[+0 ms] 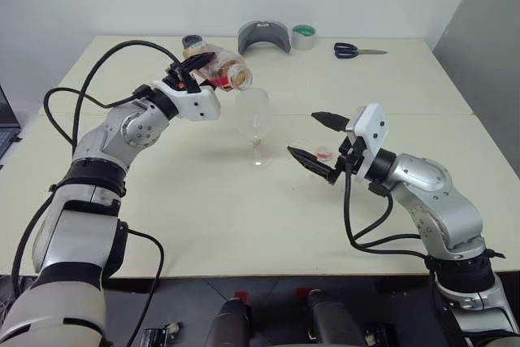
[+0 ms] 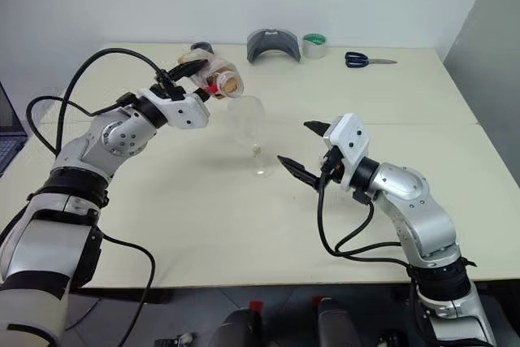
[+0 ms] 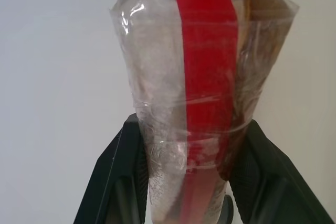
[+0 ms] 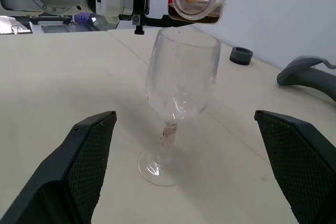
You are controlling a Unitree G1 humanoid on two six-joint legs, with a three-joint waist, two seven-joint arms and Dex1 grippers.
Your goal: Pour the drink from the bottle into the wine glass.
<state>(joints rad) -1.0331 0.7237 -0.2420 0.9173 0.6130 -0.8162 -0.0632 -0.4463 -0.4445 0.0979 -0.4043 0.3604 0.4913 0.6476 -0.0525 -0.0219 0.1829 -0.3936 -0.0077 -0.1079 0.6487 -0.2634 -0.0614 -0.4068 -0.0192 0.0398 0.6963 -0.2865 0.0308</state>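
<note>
My left gripper is shut on the clear bottle, its black fingers on either side of the body with the red label strip. The bottle lies tipped almost level, its uncapped mouth just above the rim of the wine glass. The amber drink pools along the bottle's lower side. No stream shows, and the bowl looks clear. The glass stands upright on the table. My right gripper is open, level, just right of the glass with nothing between its fingers.
A small red item lies by the right gripper's lower finger. At the table's far edge sit a grey curved holder, a tape roll, scissors and a small dark round piece.
</note>
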